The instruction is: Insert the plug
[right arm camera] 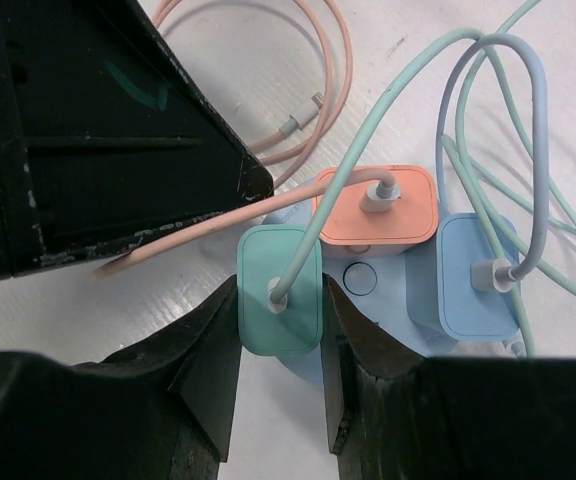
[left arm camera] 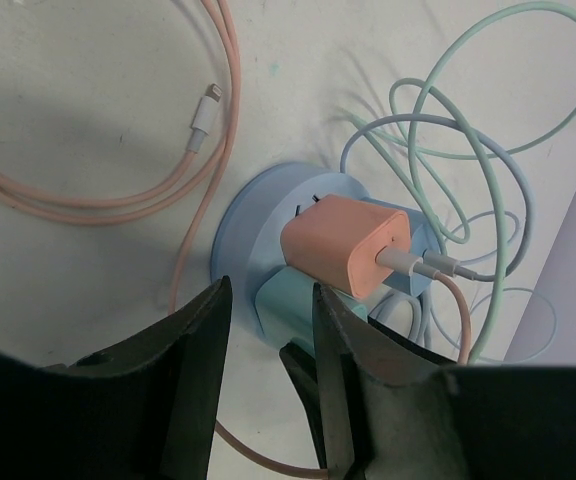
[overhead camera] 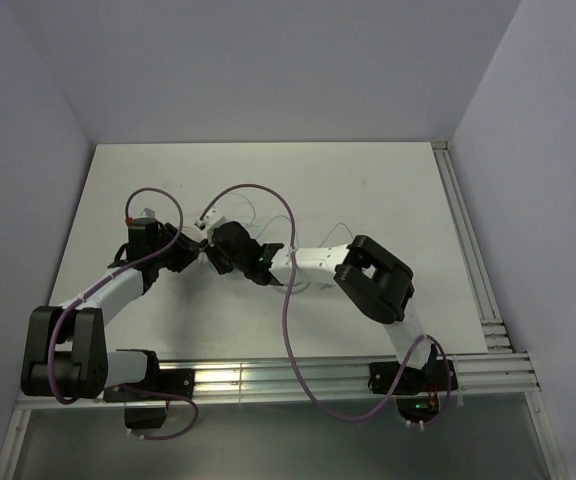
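Step (my read): seat the teal charger (right arm camera: 280, 290) in the round blue hub (right arm camera: 358, 278).
Where: hub sits on the table (overhead camera: 368, 190), left half, roughly midway btwn near and far edges. In the top view it's hidden under both end effectors.
Right end effector (right arm camera: 280, 305): partly closed, one finger flush on each long side of the teal charger, so it has hold of it.
Left end effector (left arm camera: 268, 300): jaws part open at the hub's rim, low by the teal charger. It isn't clamping anything.
Neighbours: orange charger (right arm camera: 378, 205) just beside the teal one, blue charger (right arm camera: 478, 275) on the hub's other side. Both on the hub w/ cables attached.
Pointing: teal charger's cable face is up toward the wrist cam, w/ the teal cable (right arm camera: 398, 92) leaving that face. Prongs presumably point down into the hub but are hidden.
Long axis: body's long side runs along the right fingers, across the hub's edge. Insertion axis is vertical, into the table.
Seated?: prob. in or nearly in; the seam isn't visible.
Doing it well: push straight down along the prongs, no tilt or twist. Keep the body square to its slot. Left end effector should brace the hub so it can't skid. Mind the orange charger and the looped cables, as a side drag could unseat them. Let go only once it's flush.
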